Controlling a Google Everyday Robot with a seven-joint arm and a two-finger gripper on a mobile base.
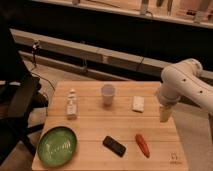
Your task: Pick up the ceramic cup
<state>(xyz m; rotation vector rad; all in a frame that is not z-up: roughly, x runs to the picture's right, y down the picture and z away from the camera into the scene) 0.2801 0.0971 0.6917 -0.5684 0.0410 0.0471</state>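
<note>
camera view shows a wooden table (90, 131), a white arm (182, 82) bent over its right edge and a green plate (57, 145) front left. the gripper (165, 114) hangs at that edge; spread or closed, i cannot tell. the ceramic cup (107, 94) stands upright back middle, between a small bottle (72, 105) and a white block (138, 103).

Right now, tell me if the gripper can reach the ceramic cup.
Probably yes. The gripper hangs over the table near its right edge; the ceramic cup stands apart, with only the flat white block between.
</note>
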